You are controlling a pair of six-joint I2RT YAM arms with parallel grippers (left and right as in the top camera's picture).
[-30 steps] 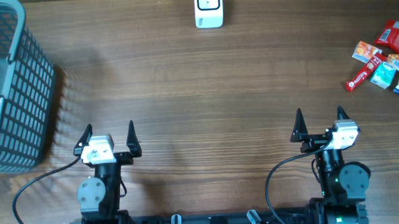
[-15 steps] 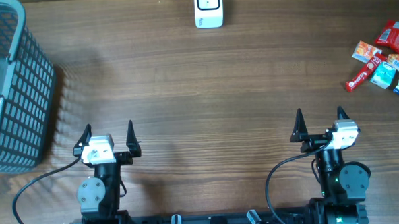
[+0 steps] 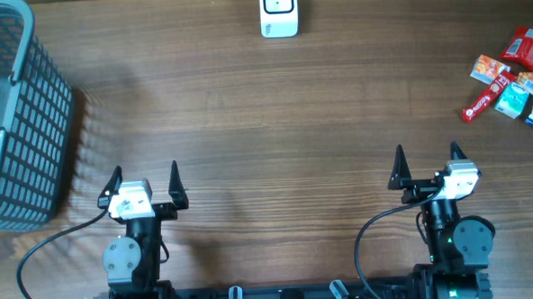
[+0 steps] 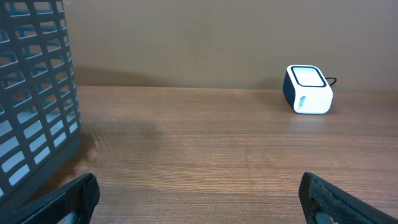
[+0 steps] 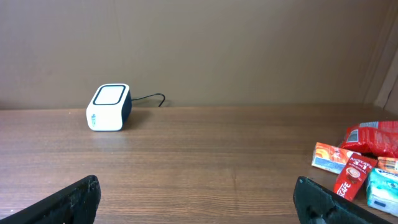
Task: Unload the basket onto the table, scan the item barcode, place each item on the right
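Left tool (image 3: 145,170) and right tool (image 3: 426,150) gape wide and empty; the red stick packet (image 3: 485,101) at far right looks light, crinkly, slippery, so I'd pinch its middle.

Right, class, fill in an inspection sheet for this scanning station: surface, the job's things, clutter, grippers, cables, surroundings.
Surface: brown wooden table, no spills seen.
Job's things: white scanner at the far edge, centre; snack packets piled at the far right, none picked up.
Clutter: grey basket at the far left; nothing else seen.
Grippers: left gripper and right gripper both open, holding nothing, near the front edge.
Cables: scanner cable trails behind the scanner; arm cables loop from each base.
Surroundings: plain brown wall behind the table.
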